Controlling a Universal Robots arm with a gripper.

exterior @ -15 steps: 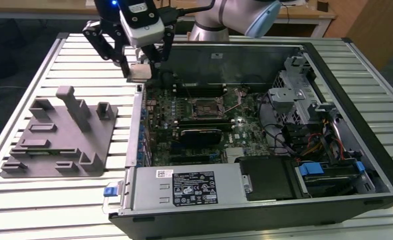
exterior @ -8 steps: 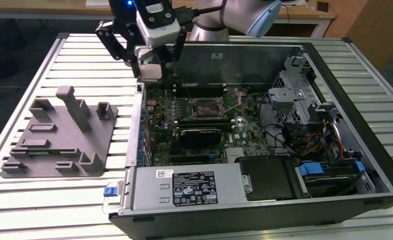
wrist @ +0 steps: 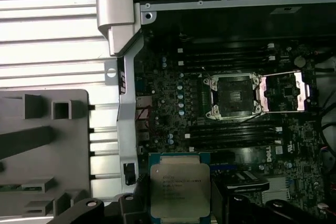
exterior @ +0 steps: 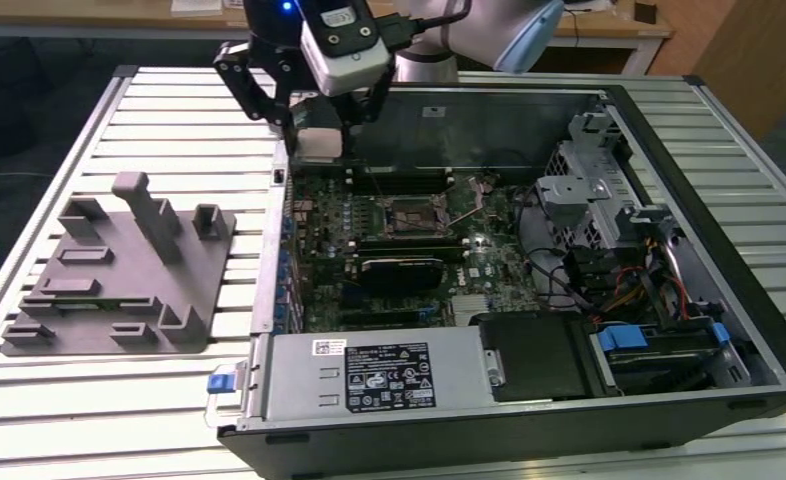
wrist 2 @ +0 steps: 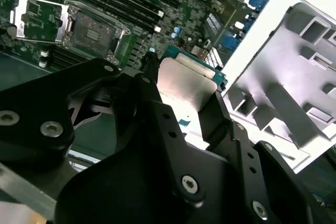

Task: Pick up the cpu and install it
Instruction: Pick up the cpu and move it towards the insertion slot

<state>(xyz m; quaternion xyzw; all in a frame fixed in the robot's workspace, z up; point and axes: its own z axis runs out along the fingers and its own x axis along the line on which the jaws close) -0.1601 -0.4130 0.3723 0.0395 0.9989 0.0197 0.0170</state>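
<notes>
While the exterior view shows the gripper (exterior: 316,150) hanging above the motherboard (exterior: 366,250) near the computer case's (exterior: 660,130) wall on that view's left, its claw is clamped on the cpu (exterior: 318,138). In the second wrist view the black fingers (wrist 2: 215,109) pinch the chip's opposite edges, silvery plate showing, apart from the open socket (wrist 2: 97,31). In the first wrist view the held cpu (wrist: 180,195) sits between the socket (wrist: 233,95) and the grey holder block (wrist: 47,150), touching neither.
</notes>
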